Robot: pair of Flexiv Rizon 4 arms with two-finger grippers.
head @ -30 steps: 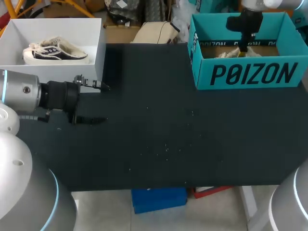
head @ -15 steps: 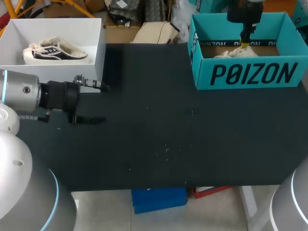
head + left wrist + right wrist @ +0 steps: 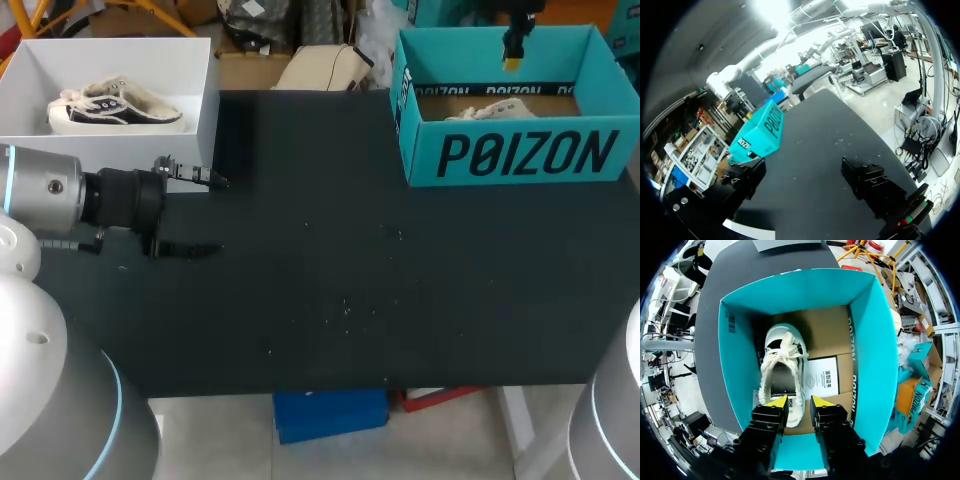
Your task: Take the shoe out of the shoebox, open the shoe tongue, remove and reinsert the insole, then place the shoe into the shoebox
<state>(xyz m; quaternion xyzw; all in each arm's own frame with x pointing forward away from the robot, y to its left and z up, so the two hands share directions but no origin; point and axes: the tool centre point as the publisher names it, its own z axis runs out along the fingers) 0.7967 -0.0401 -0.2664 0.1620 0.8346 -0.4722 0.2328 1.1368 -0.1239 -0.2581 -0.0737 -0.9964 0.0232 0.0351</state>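
Right wrist view looks straight down into the teal shoebox. The white shoe lies on its sole on the brown cardboard floor with its laces up. It sits close to one long wall, and its heel end is nearest the right tool. A white printed card lies flat just beside the shoe, on the side away from that wall. The right tool hangs over the heel end with its two yellow tips a narrow gap apart, and it holds nothing.

In the head view the shoebox stands at the far right of the black counter. The shoe shows just above its front wall. The right tool is above the box's far rim, pointing down.

The left arm comes in low along the counter's left edge. The left tool has its fingers spread wide and grips nothing. Just behind it stands a white box holding a second shoe, which is white with dark side panels.

In the left wrist view the left tool faces across the bare counter toward the shoebox, well apart from it.
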